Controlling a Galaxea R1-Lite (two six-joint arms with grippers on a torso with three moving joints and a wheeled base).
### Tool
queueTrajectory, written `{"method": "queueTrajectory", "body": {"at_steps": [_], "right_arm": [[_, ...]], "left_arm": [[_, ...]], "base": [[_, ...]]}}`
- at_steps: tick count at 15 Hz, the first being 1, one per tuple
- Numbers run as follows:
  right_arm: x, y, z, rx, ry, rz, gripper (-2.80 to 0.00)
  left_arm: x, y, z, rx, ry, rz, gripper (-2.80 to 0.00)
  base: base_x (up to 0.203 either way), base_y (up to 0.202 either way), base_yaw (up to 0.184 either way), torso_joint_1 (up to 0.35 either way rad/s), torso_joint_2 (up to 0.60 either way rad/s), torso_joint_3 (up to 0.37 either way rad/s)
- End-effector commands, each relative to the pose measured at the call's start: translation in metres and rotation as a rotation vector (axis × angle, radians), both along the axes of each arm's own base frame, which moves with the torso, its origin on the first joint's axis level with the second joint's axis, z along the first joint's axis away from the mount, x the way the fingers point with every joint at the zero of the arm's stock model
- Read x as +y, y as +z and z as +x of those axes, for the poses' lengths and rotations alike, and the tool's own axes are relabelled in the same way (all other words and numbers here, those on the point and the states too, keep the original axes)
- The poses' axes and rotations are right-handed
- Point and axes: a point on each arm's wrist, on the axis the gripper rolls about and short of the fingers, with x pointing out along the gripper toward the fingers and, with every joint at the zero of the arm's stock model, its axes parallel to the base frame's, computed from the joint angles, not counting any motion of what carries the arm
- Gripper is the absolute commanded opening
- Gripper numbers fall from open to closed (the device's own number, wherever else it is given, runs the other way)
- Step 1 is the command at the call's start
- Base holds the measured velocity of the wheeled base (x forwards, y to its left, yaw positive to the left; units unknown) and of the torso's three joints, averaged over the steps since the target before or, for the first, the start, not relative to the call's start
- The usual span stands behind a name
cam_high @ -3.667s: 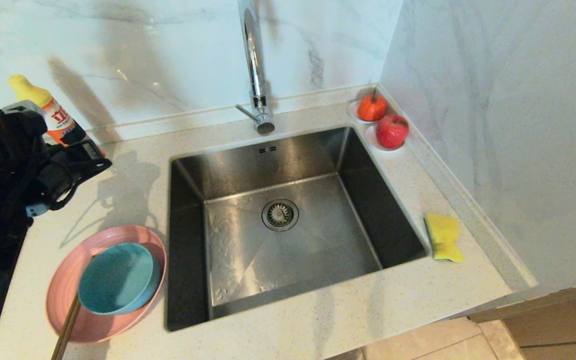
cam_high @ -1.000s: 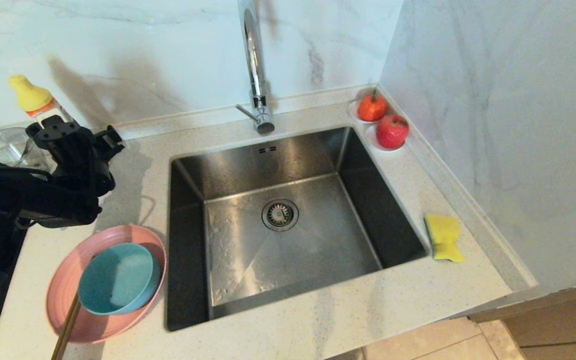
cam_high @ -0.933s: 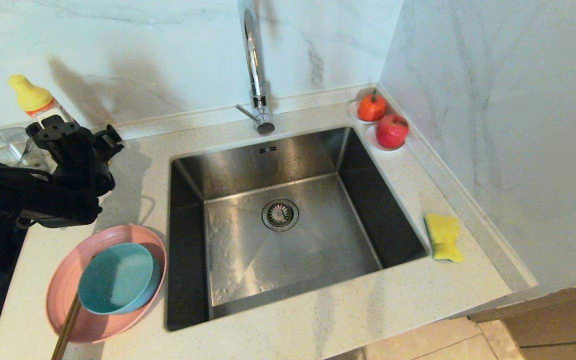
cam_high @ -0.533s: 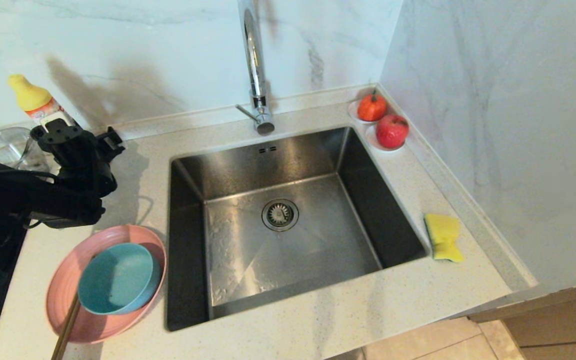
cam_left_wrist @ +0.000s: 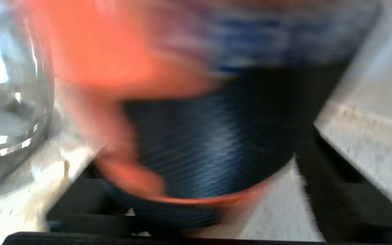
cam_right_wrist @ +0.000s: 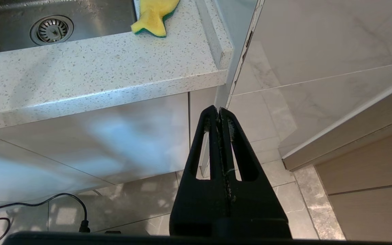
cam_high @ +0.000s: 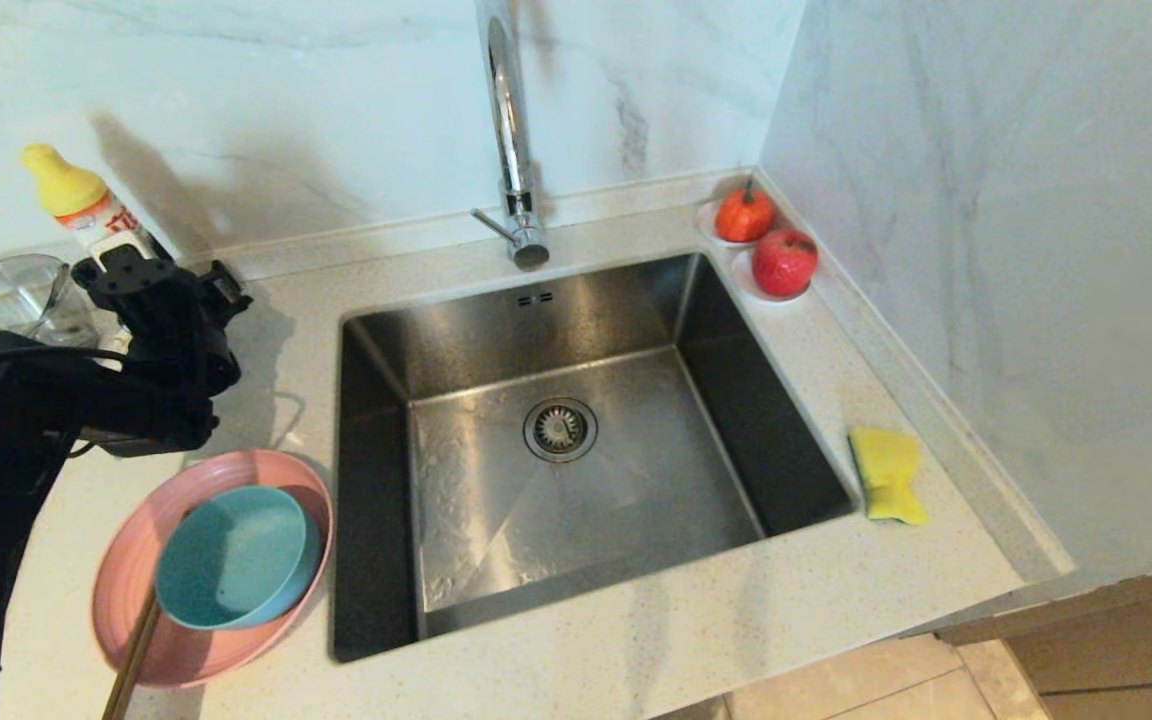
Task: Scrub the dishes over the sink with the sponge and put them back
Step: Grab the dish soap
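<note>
I am reaching my left gripper (cam_high: 171, 285) toward the far left of the counter, its fingers spread around the base of an orange detergent bottle (cam_high: 86, 213), not yet clamped. My left wrist view is blurring the bottle's label. My right gripper (cam_right_wrist: 219, 112) is hanging pressed shut in front of the counter edge, above its level. The teal bowl (cam_high: 236, 555) is sitting in the pink plate (cam_high: 136, 560) left of the sink (cam_high: 576, 440); the sponge (cam_high: 886, 473) is lying to its right.

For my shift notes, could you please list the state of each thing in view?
Plate: on counter, bowl inside.
Bowl: upright, looks empty.
Sponge: on counter, untouched.
Sink: no dishes in it.
Tap: no water visible.
Bottle: upright, capped.
Left tool: around bottle base.
Right tool: shut, in front of counter, above its top.
</note>
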Motion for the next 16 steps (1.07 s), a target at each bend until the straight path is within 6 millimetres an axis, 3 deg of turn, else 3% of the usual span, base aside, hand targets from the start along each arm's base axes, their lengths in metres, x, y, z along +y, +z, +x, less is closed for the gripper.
{"method": "queueTrajectory", "body": {"at_steps": [1,9,13,16], "right_arm": [[0.0,0.0,0.0,0.0,0.0,0.0,-2.8],[0.0,0.0,0.0,0.0,0.0,0.0,-2.8],[0.0,0.0,0.0,0.0,0.0,0.0,-2.8],[0.0,0.0,0.0,0.0,0.0,0.0,-2.8]], "left_arm": [[0.001,-0.001,0.003,-0.01,0.0,0.002,-2.8],[0.001,0.012,0.004,-0.056,0.005,0.012,-2.8],[-0.005,0.063,-0.024,-0.117,0.023,0.016,-2.8],[-0.017,0.105,-0.064,-0.159,0.016,0.02,-2.8]], "base": [[0.0,0.0,0.0,0.0,0.0,0.0],[0.0,0.0,0.0,0.0,0.0,0.0],[0.0,0.0,0.0,0.0,0.0,0.0],[0.0,0.0,0.0,0.0,0.0,0.0]]}}
